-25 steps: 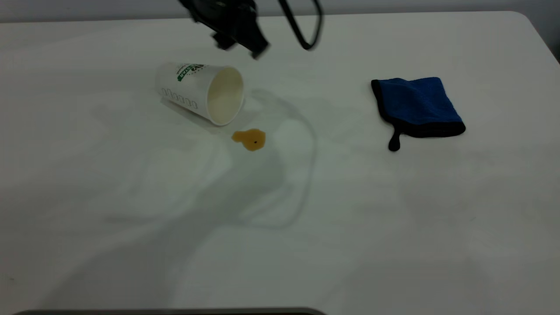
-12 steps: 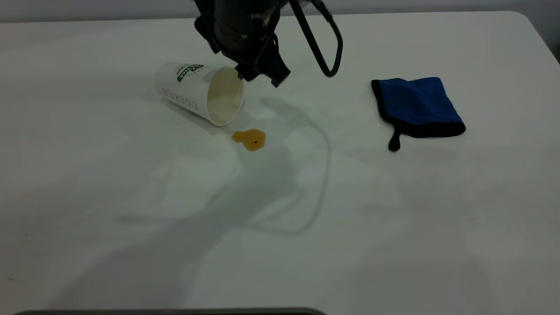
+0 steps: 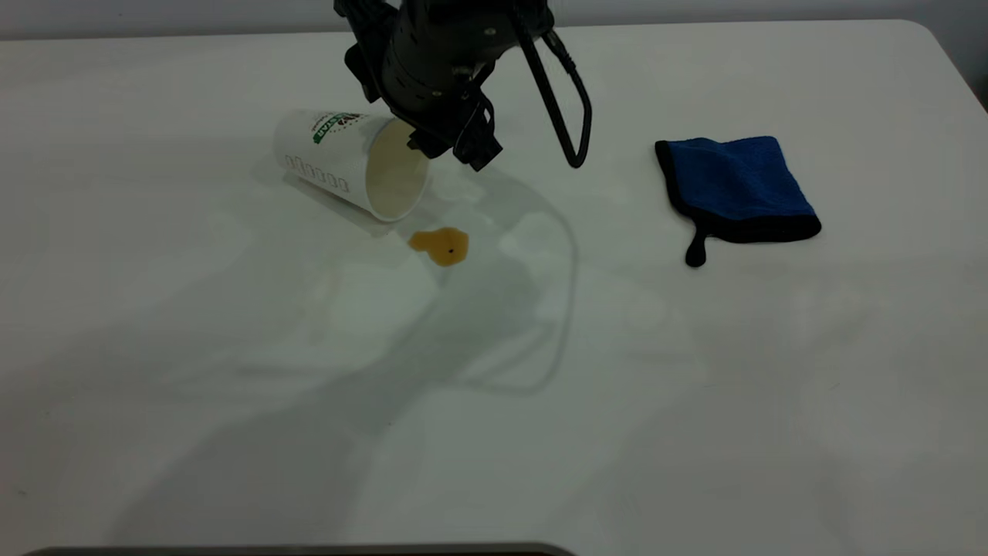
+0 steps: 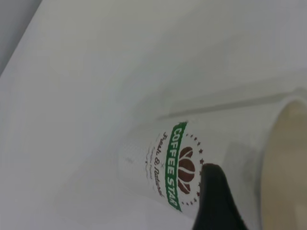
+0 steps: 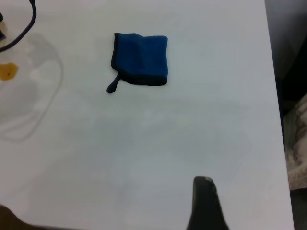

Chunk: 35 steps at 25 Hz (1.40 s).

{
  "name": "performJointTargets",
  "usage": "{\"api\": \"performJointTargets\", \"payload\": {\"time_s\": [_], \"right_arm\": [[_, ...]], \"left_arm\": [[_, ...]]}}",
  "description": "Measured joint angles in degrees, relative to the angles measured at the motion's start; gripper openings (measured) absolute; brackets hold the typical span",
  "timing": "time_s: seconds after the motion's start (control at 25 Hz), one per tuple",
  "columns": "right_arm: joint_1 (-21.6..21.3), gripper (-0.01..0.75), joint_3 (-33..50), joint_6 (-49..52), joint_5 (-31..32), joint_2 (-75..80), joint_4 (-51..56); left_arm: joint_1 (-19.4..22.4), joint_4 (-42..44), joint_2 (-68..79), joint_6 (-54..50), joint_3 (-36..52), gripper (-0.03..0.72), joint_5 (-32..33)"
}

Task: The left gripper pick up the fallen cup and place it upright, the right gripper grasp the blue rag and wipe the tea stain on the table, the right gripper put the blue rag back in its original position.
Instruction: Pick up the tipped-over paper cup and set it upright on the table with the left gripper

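The fallen cup (image 3: 332,158) lies on its side on the table (image 3: 695,386), its cream mouth facing front right. My left gripper (image 3: 449,150) is open at the cup's rim, one fingertip in front of the mouth's upper edge, the other just right of it. In the left wrist view one black finger (image 4: 213,201) lies over the cup's (image 4: 144,158) outer wall near the logo. The tea stain (image 3: 440,245) sits just in front of the mouth. The blue rag (image 3: 737,185) lies flat at the right. My right gripper (image 5: 206,206) hovers high over the table, well in front of the rag (image 5: 141,57).
The left arm's thick black cable loop (image 3: 567,108) hangs right of the gripper. The table's rounded back right corner (image 3: 926,31) and its right edge (image 5: 273,96) bound the area. The stain shows at the right wrist view's edge (image 5: 8,71).
My left gripper has come almost straight down to the cup's rim. The cup, stain and rag lie where they were.
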Motion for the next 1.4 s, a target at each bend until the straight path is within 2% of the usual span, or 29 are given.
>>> {"api": "performJointTargets", "payload": {"time_s": [0.24, 0.52, 1.4], "right_arm": [[0.0, 0.546, 0.0, 0.0, 0.0, 0.0, 0.0], [0.0, 0.546, 0.0, 0.0, 0.0, 0.0, 0.0], [0.0, 0.546, 0.0, 0.0, 0.0, 0.0, 0.0]], "left_arm": [[0.0, 1.1, 1.3, -0.5, 0.0, 0.518, -0.3], [0.1, 6.3, 1.5, -6.4, 0.0, 0.501, 0.5], [4.0, 3.3, 2.0, -7.2, 0.0, 0.49, 3.4]]}}
